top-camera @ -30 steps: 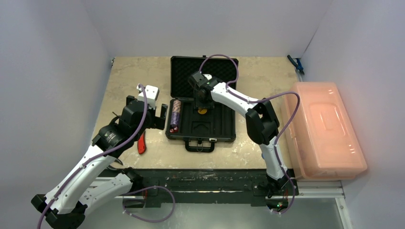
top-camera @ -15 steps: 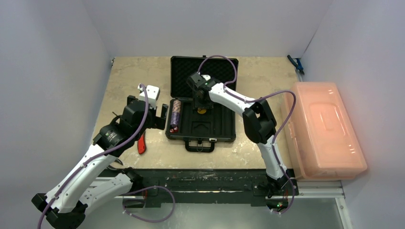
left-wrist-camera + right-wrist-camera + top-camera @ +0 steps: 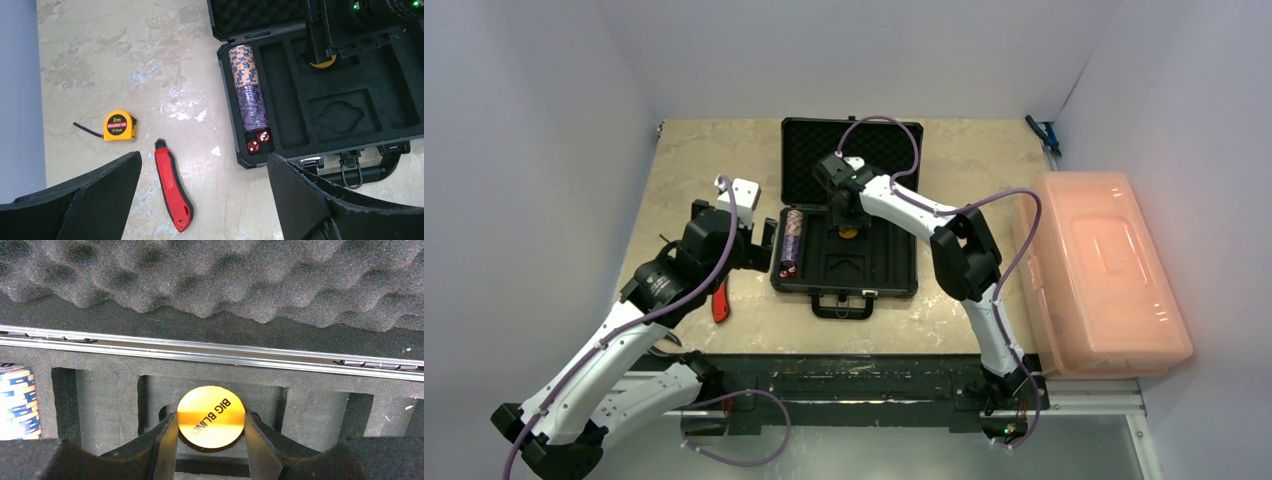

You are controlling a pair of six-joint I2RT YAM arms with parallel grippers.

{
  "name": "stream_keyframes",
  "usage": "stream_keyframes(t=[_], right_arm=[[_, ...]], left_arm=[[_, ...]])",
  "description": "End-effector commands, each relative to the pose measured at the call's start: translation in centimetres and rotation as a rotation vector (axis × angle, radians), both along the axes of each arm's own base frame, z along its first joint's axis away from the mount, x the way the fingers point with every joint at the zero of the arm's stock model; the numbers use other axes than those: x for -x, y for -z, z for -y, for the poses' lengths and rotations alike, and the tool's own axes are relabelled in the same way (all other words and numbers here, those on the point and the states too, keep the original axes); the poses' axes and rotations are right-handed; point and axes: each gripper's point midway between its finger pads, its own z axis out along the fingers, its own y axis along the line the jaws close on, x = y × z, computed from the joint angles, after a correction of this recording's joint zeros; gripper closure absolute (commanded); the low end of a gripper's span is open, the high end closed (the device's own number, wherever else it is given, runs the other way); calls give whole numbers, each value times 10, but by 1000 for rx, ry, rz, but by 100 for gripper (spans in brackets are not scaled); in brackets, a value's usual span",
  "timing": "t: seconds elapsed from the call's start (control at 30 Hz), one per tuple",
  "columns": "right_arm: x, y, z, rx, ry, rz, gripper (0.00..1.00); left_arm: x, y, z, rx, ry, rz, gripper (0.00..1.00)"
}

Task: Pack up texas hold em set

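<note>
Robot lab: white enclosure walls (image 3: 534, 120), marbled table (image 3: 714, 160).

Matt, dimpled black foam lining (image 3: 210, 275) – glossy yellow disc (image 3: 211, 416), bright metal strip (image 3: 200, 347), mottled stone-look table (image 3: 125, 60).

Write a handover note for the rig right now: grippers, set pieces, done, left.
Left gripper: jaws open, empty, above the table left of the briefcase.
Right gripper: jaws shut on the yellow BIG BLIND disc, low over a tray slot by the hinge.
Done: chip stack lies in the tray's left channel, two red dice at its near end.
Left: seat and release the disc, close the lid. Red utility knife and tape measure are not part of the set.
</note>
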Motion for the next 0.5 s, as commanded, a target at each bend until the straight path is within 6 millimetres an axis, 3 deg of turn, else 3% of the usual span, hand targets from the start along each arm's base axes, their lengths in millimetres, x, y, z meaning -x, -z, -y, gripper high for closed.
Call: stream_keyframes(t=[0.0, 0.2, 0.47], right_arm=[[-16, -11, 0, 5, 19, 65, 62], [-13, -12, 0, -3, 16, 61, 48], [-14, -23, -3, -27, 10, 75, 11]], left_arm=[[-4, -2, 3, 6, 8, 16, 2], [-5, -2, 3, 7, 6, 15, 2], [-4, -2, 3, 10, 6, 15, 2]])
